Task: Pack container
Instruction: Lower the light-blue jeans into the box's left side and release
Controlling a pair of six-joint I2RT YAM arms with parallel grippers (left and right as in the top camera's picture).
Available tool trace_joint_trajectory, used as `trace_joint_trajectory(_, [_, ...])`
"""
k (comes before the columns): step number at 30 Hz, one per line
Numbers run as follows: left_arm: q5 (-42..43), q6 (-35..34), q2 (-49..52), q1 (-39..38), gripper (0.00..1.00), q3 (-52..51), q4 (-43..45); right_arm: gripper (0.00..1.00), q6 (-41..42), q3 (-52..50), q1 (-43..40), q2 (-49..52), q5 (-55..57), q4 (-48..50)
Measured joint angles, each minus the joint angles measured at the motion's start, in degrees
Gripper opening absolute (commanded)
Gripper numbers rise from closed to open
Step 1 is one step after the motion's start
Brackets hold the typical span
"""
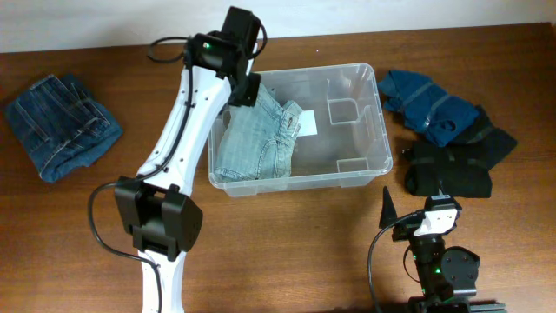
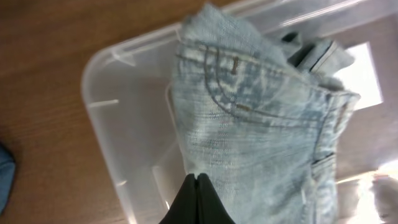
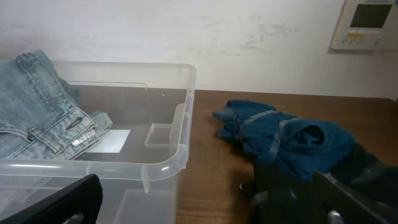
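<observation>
The container (image 1: 375, 130) is a clear plastic bin at mid table, with a white label (image 1: 307, 122) on its base. Folded light-blue jeans (image 1: 256, 139) lie in its left half. My left gripper (image 1: 246, 89) hangs over the bin's back-left corner, just above the jeans. In the left wrist view its jaws (image 2: 197, 178) are shut with nothing seen between them, over the jeans (image 2: 261, 124) and near the bin rim (image 2: 99, 118). My right gripper (image 1: 413, 217) is open and empty in front of the bin's right corner (image 3: 168, 163).
Folded dark-blue jeans (image 1: 61, 126) lie at the far left. A teal-blue garment (image 1: 430, 104) and a black garment (image 1: 452, 165) lie right of the bin; both show in the right wrist view (image 3: 292, 137). The bin's right half holds nothing.
</observation>
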Motion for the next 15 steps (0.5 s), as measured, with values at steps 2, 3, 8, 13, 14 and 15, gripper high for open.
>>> trace_joint_trajectory(2, [-0.1,0.6,0.0,0.0,0.01,-2.4,1.3,0.99,0.0,0.0,0.0,0.0,0.0,0.0])
trace_joint_trajectory(3, [-0.2,0.8,0.0,0.0,0.01,-3.7,2.1,0.98,0.0,0.0,0.0,0.0,0.0,0.0])
trace_joint_trajectory(8, [-0.5,1.4,0.0,0.0,0.01,-9.2,6.8,0.98,0.0,0.0,0.0,0.0,0.0,0.0])
trace_joint_trajectory(13, [-1.7,1.8,1.7,0.0,0.01,-10.8,8.5,0.98,0.0,0.0,0.0,0.0,0.0,0.0])
trace_joint_trajectory(14, [-2.2,1.8,2.5,0.0,0.01,-10.8,8.5,0.99,0.0,0.0,0.0,0.0,0.0,0.0])
trace_joint_trajectory(15, [-2.8,1.8,3.1,0.0,0.01,-10.8,8.6,0.98,0.0,0.0,0.0,0.0,0.0,0.0])
